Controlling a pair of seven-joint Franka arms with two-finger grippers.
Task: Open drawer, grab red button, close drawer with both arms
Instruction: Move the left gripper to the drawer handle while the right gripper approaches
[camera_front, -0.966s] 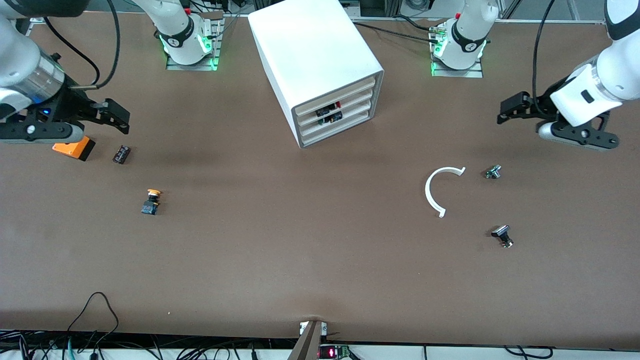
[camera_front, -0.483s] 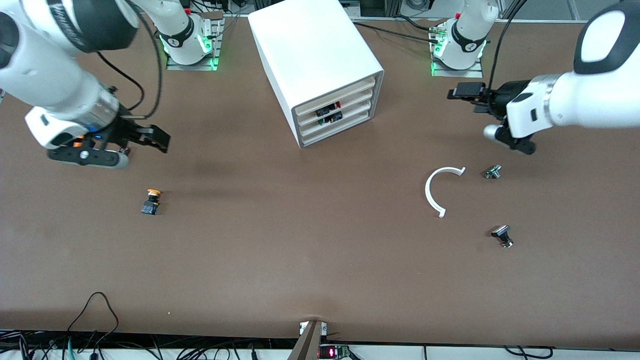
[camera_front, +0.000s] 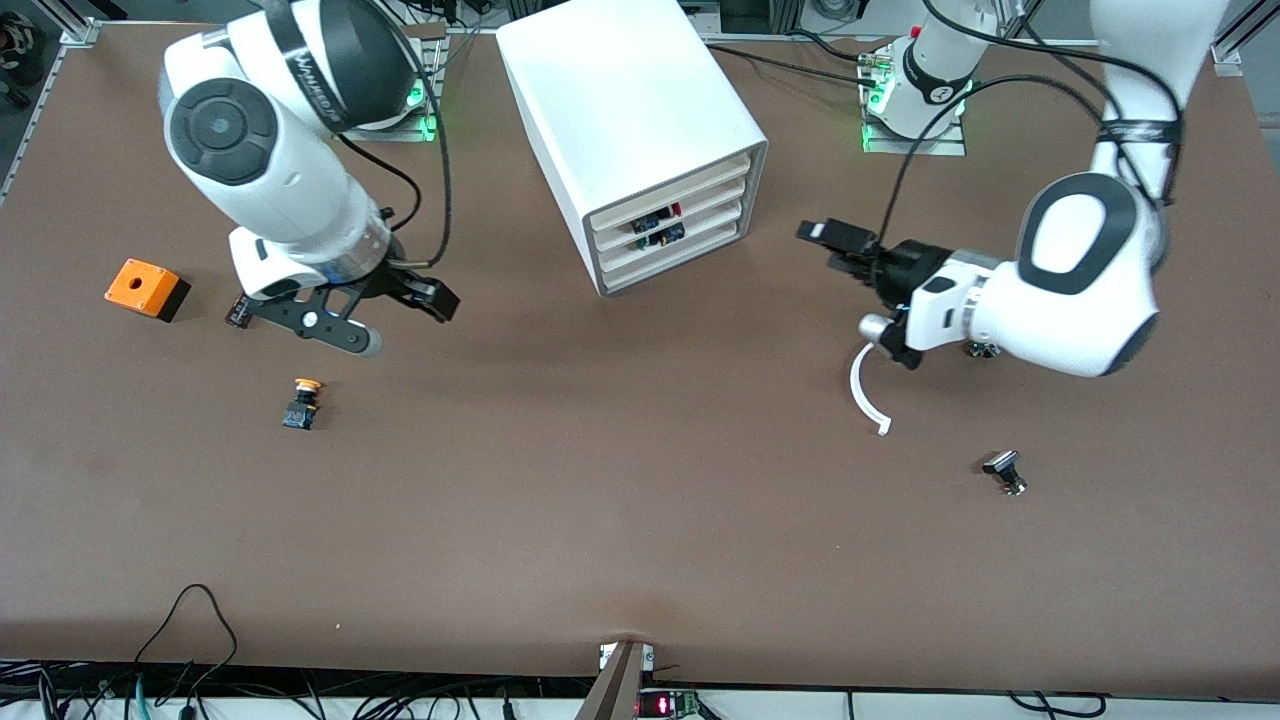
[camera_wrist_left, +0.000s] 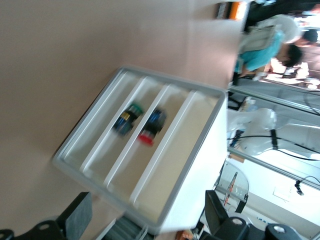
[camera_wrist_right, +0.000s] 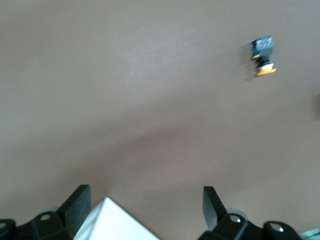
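The white four-drawer cabinet (camera_front: 640, 110) stands at the middle of the table near the bases. Its drawer (camera_front: 715, 200), second from the top, is pushed in. The red-capped button (camera_front: 676, 209) shows through the drawer's front notch. In the left wrist view the drawer (camera_wrist_left: 170, 115) holds the button (camera_wrist_left: 150, 131) lying on its side. My left gripper (camera_front: 838, 250) hovers open in front of the cabinet, toward the left arm's end, nothing between its fingers (camera_wrist_left: 77, 220). My right gripper (camera_front: 420, 300) hangs open over bare table beside the cabinet, and a cabinet corner (camera_wrist_right: 112, 222) shows between its fingers (camera_wrist_right: 212, 202).
A yellow-capped button (camera_front: 301, 402) lies under the right arm. An orange box (camera_front: 146, 288) and a small black part (camera_front: 238, 312) lie toward that end. A white curved piece (camera_front: 862, 392) and a black-capped metal button (camera_front: 1004, 472) lie near the left arm. The third drawer holds a green-capped part (camera_wrist_left: 127, 117).
Both arms have swung in from the table's ends toward the cabinet. Both grippers stayed open. The left arm now covers part of the white curved piece.
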